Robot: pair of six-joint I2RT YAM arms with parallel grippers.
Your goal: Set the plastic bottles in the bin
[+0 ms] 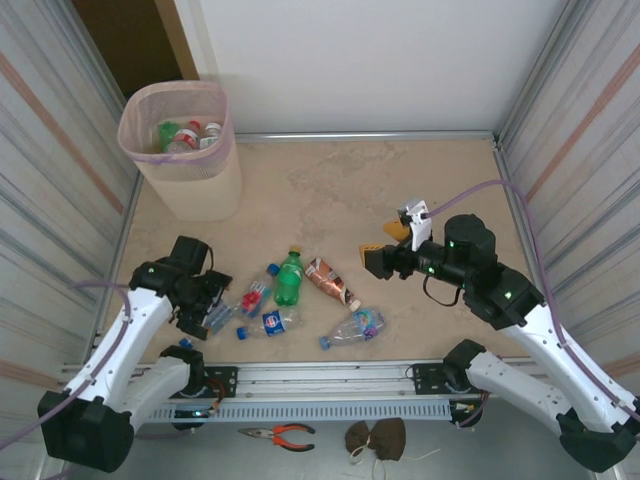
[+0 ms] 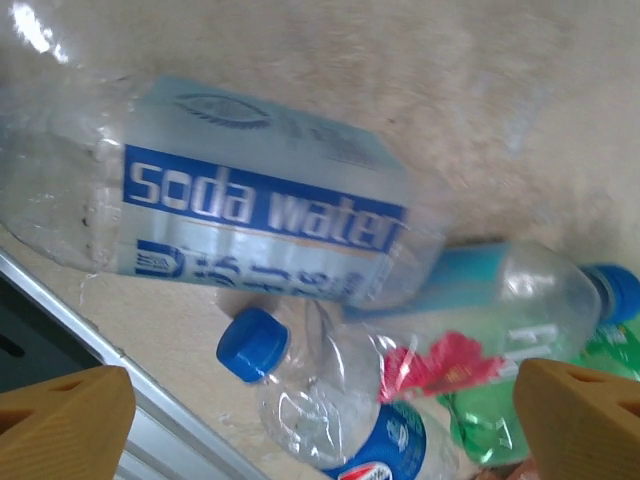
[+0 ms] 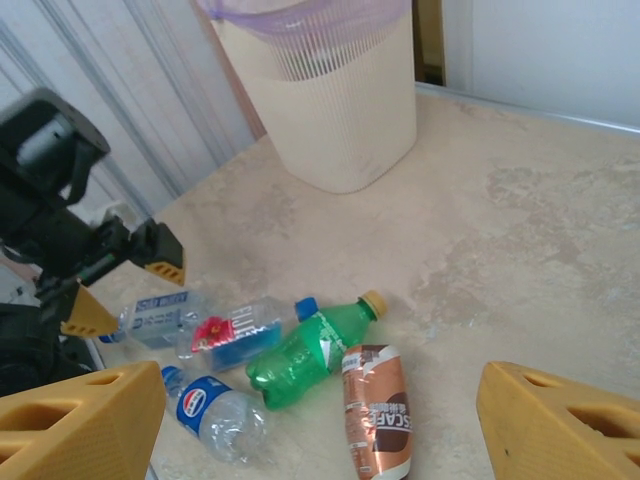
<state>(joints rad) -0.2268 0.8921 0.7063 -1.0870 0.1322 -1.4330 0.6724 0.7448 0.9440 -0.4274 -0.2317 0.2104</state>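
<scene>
1. Bin [image 1: 185, 190]: cream plastic with finely perforated walls and a rounded-square rim under a thin bag. It stood at the far left corner of the table [image 1: 420, 180], with nothing in front of it. Several bottles [image 1: 186, 136] lay inside.
2. Table: smooth, beige and stone-patterned, with ribbed metal side panels [image 1: 50, 200] on both flanks.
3. Loose bottles, all lying flat in a cluster near the front edge:
 - a clear soda-water bottle [image 2: 250, 215], leftmost
 - a flower-label bottle [image 1: 255, 295] with a blue cap
 - a blue-label bottle [image 1: 268, 323], crumpled
 - a green bottle [image 1: 289, 280] with a yellow cap
 - a brown-label bottle [image 1: 330, 280]
 - a crushed clear bottle [image 1: 355, 327], rightmost
4. Left gripper [image 1: 205, 300]: orange fingertips spread wide, gripping nothing. It was poised directly over the soda-water bottle, not touching it.
5. Right gripper [image 1: 386, 246]: jaws apart and empty, raised above the table to the right of the cluster and facing the bin.
6. Below the front rail [image 1: 330, 375]: red-handled pliers [image 1: 280, 434] and a brown cloth item [image 1: 375, 437].
</scene>
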